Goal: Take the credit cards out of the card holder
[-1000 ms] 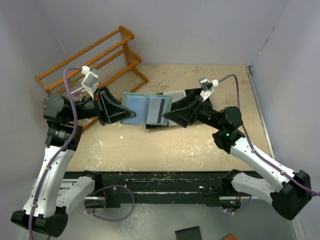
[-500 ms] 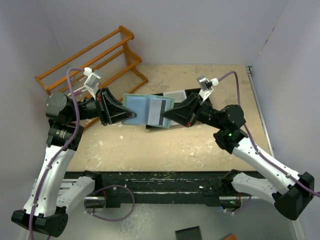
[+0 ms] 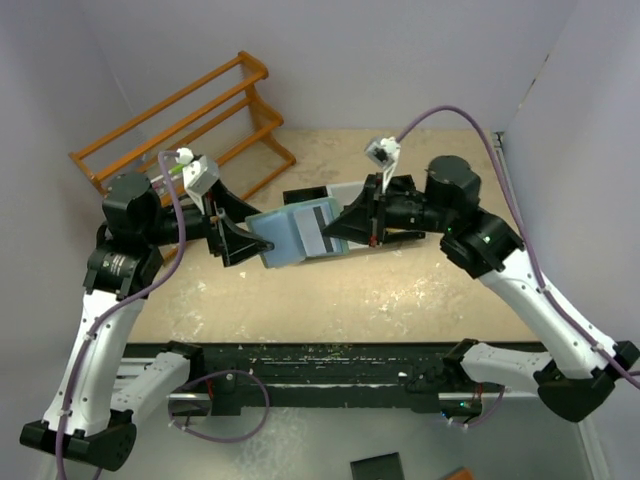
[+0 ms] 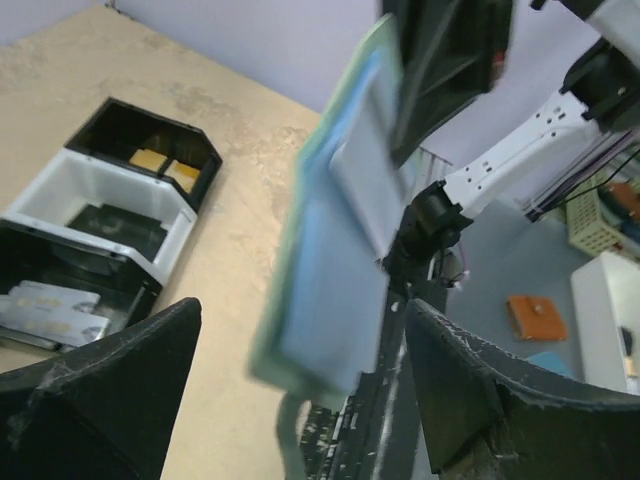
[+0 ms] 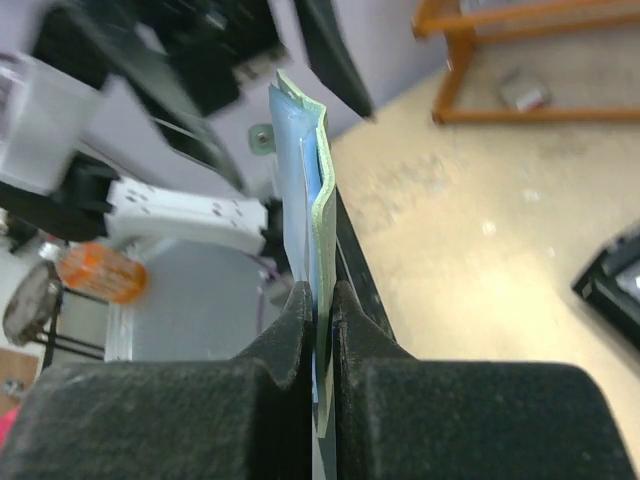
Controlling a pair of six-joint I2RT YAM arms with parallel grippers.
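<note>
1. The left wrist view is showing the bin tray [image 4: 182, 235], with grey credit cards [image 4: 50, 310] lying in its lowest compartment. Only the right wrist view is showing the pinch edge-on.
2. The card holder [image 3: 290, 238] is hanging open at centre frame, its right edge clamped between the right gripper's [image 5: 320, 300] tightly closed fingers. The left gripper [image 4: 302, 310] is gaping wide around its left edge.
3. Both arms are reaching inward, wrists facing each other.

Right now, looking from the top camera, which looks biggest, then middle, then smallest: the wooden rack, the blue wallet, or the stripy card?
1. wooden rack
2. card holder, held up nearer the camera, yet clearly smaller
3. striped credit card, partly tucked in the holder
</note>
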